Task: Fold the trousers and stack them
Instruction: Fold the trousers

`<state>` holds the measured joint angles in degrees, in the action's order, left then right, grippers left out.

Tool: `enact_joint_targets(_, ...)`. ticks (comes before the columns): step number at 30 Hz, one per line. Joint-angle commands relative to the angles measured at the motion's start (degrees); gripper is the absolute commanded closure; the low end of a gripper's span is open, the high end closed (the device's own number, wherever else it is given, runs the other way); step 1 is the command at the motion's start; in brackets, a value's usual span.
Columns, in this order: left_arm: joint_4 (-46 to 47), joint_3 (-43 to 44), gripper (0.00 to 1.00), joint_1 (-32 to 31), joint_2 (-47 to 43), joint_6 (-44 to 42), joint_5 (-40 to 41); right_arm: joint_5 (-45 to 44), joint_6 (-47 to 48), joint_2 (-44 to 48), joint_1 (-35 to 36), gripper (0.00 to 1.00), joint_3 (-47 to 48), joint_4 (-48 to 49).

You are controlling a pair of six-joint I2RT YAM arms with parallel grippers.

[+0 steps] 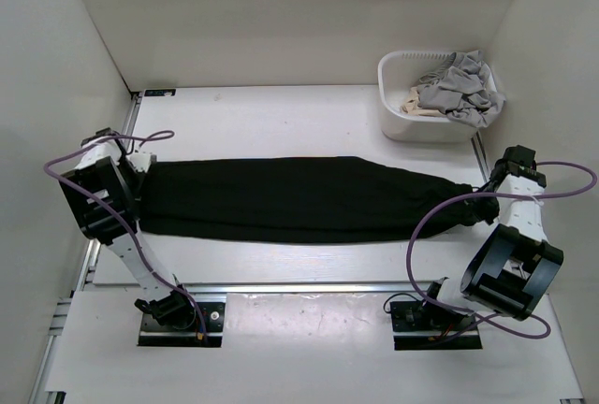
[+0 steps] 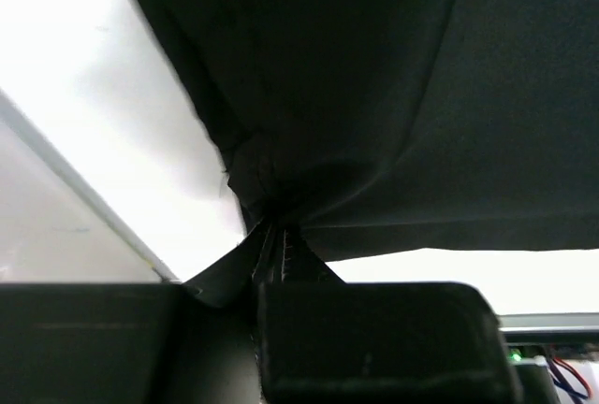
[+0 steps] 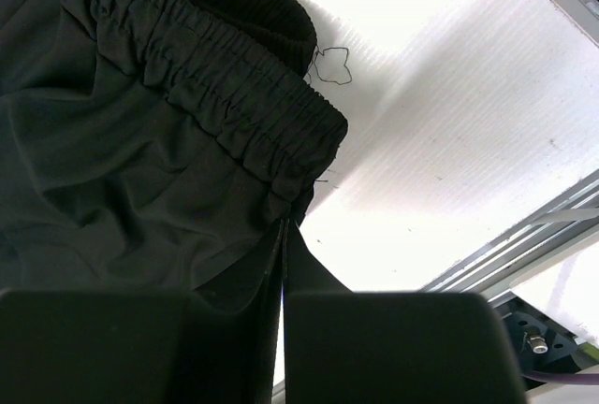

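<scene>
- Black trousers [image 1: 299, 200] lie stretched flat across the tabletop [image 1: 281, 114].
- The right pincer [image 3: 284, 252] is clamped on their elastic waistband [image 3: 234, 114].
- The left pincer [image 2: 271, 252] is clamped on their opposite end.

Black trousers [image 2: 393, 95] in left end effector [image 2: 272, 256]

A flat white table top [image 1: 281, 114] sits boxed in by plain white panel walls [image 1: 281, 11] at the back and both sides. Silver aluminium rails [image 1: 309, 285] run along its near edge. The light is bright and even.
</scene>
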<state>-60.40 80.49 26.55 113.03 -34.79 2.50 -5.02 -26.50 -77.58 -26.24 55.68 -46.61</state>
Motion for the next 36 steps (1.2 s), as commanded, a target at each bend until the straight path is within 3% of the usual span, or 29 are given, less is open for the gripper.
enact_joint_targets(1,0.46,3.01,0.86,0.09,-5.01,-1.33,1.27,-1.75,0.93,1.47,-0.74,1.0,0.04,-1.2)
enact_joint_targets(8,-3.49,6.17,0.86,0.09,-9.67,-6.08,4.53,-3.86,0.93,0.94,-2.5,1.0,0.56,-1.73)
enact_joint_targets(15,-2.09,-8.06,0.86,0.09,-9.77,-6.35,5.77,-2.72,0.4,-2.57,-2.5,1.0,-1.28,-0.94)
enact_joint_targets(16,-2.09,-9.37,0.79,0.09,-9.76,-6.35,5.24,-1.85,1.01,-3.62,-2.5,0.94,-1.28,-0.94)
enact_joint_targets(17,-1.39,-9.38,0.74,0.09,-8.98,-5.56,5.23,-0.97,1.01,-4.15,-2.5,0.69,-1.8,-0.33)
enact_joint_targets(19,-0.77,-10.18,0.66,0.09,-8.18,-5.03,4.62,1.49,2.41,-4.16,-2.5,0.36,-2.33,0.99)
enact_joint_targets(20,-0.77,-10.18,0.63,0.09,-7.31,-5.03,5.4,3.24,2.42,-4.16,-2.5,0.25,-2.85,2.13)
enact_joint_targets(22,-0.24,-9.65,0.59,0.09,-6.6,-5.03,6.19,5.01,2.95,-3.63,-2.5,0.16,-3.55,4.49)
enact_joint_targets(23,-0.24,-9.04,0.54,0.09,-6.6,-5.03,6.2,6.06,2.95,-3.63,-2.5,0.15,-4.61,5.64)
enact_joint_targets(32,-0.24,-4.11,0.51,3.51,-4.93,-4.5,11.65,3.79,-0.83,-13.99,-2.5,0.13,-1.63,12.24)
enact_joint_targets(36,-1.39,-0.51,0.5,6.58,-3.79,-3.89,12.26,5.37,-0.83,-17.16,-1.28,0.27,0.3,13.48)
